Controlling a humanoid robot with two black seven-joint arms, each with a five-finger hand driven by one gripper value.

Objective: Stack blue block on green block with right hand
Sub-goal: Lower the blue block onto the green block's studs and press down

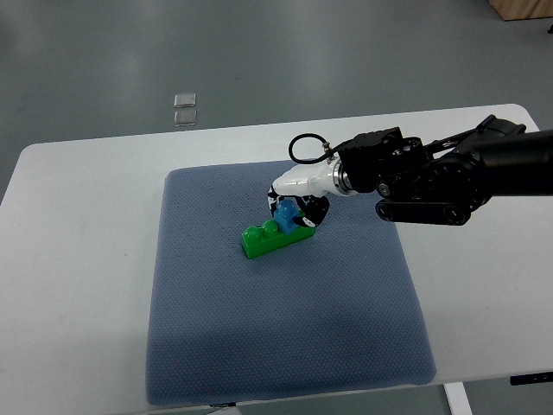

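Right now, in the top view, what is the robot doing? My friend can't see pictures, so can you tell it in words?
The robot's right hand holds a blue block on top of a green block, which lies on a dark blue mat on a white table. The black arm comes in from the right, and no left arm shows.

One blue block (pixel 287 214); one green block (pixel 275 237); one mat (pixel 285 337).

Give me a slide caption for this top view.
Right hand sets blue block on green block, on a blue mat.
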